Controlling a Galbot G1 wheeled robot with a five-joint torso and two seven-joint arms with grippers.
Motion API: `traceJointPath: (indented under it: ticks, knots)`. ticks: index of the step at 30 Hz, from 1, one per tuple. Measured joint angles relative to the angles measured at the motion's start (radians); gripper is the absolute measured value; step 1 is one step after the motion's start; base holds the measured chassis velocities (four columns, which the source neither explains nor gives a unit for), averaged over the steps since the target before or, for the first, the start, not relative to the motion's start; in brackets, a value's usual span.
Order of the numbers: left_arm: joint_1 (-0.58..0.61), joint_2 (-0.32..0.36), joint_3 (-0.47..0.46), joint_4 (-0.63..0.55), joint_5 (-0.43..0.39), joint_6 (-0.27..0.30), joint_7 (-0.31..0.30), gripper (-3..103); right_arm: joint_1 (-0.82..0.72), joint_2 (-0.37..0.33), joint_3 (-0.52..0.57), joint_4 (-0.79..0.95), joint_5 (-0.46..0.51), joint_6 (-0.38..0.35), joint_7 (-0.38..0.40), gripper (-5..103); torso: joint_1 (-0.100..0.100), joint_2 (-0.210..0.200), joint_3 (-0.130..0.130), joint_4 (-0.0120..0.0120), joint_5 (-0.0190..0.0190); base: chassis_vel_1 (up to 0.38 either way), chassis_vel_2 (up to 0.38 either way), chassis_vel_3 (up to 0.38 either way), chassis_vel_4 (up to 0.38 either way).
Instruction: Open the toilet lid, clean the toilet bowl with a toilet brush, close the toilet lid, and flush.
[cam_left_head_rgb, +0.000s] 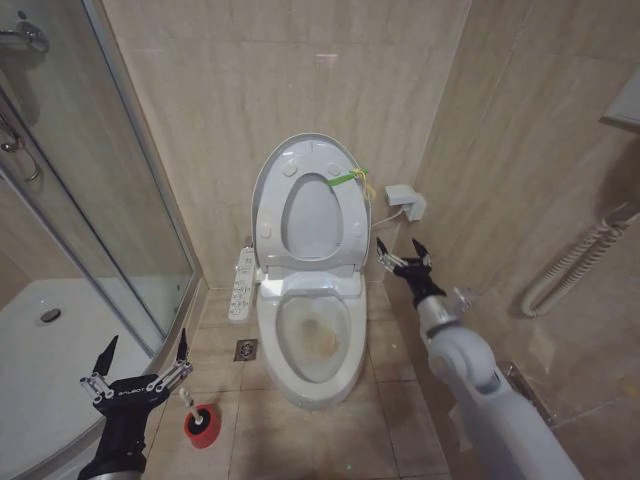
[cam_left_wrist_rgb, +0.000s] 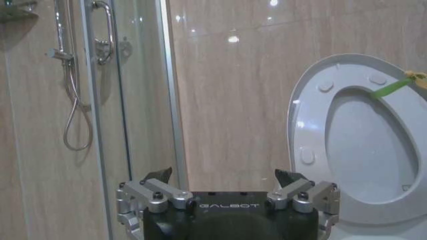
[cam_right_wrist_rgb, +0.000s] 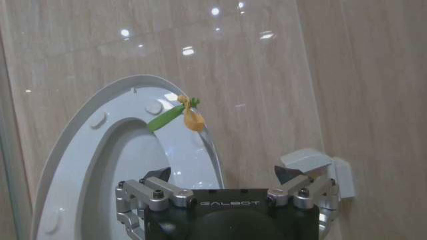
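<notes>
Lid up, brush not yet taken.
The toilet lid stands raised against the far wall; the toilet brush sits near-left beside the wide-open, empty left pincer, which risks toppling it; right pincer open, empty.

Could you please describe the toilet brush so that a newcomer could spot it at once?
Start at the toilet bowl, then look to the floor on its left, by the shower. The toilet brush stands there in a small red cup, the only red thing on the beige tiles.
</notes>
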Motion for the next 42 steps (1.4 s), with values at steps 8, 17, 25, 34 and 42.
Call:
traceJointPath:
  ticks: [8, 17, 25, 34, 42]
  knots:
    - [0.0, 0.0, 0.0, 0.0, 0.0, 0.0, 0.0, 100, -0.279, 0.047, 0.084, 0.155, -0.134, 0.025, -0.026, 100, 0.0, 0.0, 0.0, -0.0005, 0.0002, 0.0, 0.0, 0.0, 0.0]
    - [0.0, 0.0, 0.0, 0.0, 0.0, 0.0, 0.0, 100, -0.459, 0.104, 0.166, 0.295, -0.228, 0.05, -0.105, 100, 0.0, 0.0, 0.0, -0.0001, 0.0001, 0.0, 0.0, 0.0, 0.0]
    - [0.0, 0.0, 0.0, 0.0, 0.0, 0.0, 0.0, 100, -0.59, 0.174, 0.18, 0.375, -0.279, 0.064, -0.141, 100, 0.0, 0.0, 0.0, -0.0002, 0.0001, 0.0, 0.0, 0.0, 0.0]
    - [0.0, 0.0, 0.0, 0.0, 0.0, 0.0, 0.0, 100, -0.665, 0.242, 0.155, 0.384, -0.34, 0.108, -0.167, 100, 0.0, 0.0, 0.0, -0.0004, 0.0001, 0.0, 0.0, 0.0, 0.0]
    - [0.0, 0.0, 0.0, 0.0, 0.0, 0.0, 0.0, 100, -0.675, 0.255, 0.151, 0.397, -0.341, 0.117, -0.175, 100, 0.0, 0.0, 0.0, -0.0003, 0.0001, 0.0, 0.0, 0.0, 0.0]
